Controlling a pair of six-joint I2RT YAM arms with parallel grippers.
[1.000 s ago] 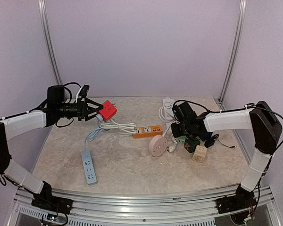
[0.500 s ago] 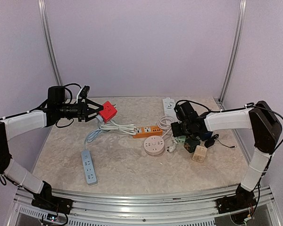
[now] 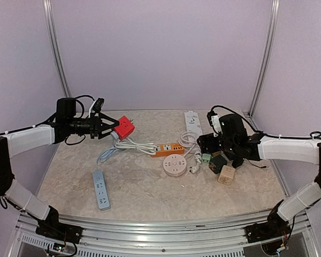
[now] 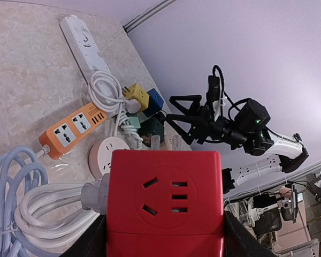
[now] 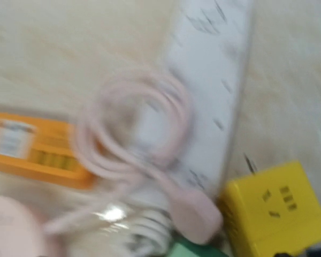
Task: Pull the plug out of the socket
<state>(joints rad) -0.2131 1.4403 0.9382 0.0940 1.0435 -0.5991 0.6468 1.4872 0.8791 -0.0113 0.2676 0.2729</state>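
Lying centre frame: orange strip [image 3: 167,149], round socket [image 3: 175,165]. Socket face of red cube [image 3: 124,127] pointing at wrist camera, cord [image 3: 132,143] trailing. Clamping cube: left gripper [image 3: 113,127]; right gripper [image 4: 175,110] gaping, empty.

A: Light ok in the top view?
B: Yep. Bright & even, soft, from overhead. No hard shadows, just faint ones under the stuff on the table [image 3: 144,195]. Glare patches on the front metal rail [image 3: 150,226].
A: Wrist cams?
B: Left wrist is well lit, and the red socket cube [image 4: 165,203] is crisp w/ a slight sheen. There's wide-angle bend twd the edges, and the bkgd at lower right is dimmer.
A: Right?
B: Bad. Blur everywhere: white strip [image 5: 208,80] & orange strip [image 5: 27,150] smeared, yellow cube [image 5: 278,209] a bit clearer. Small hot glint at low centre.
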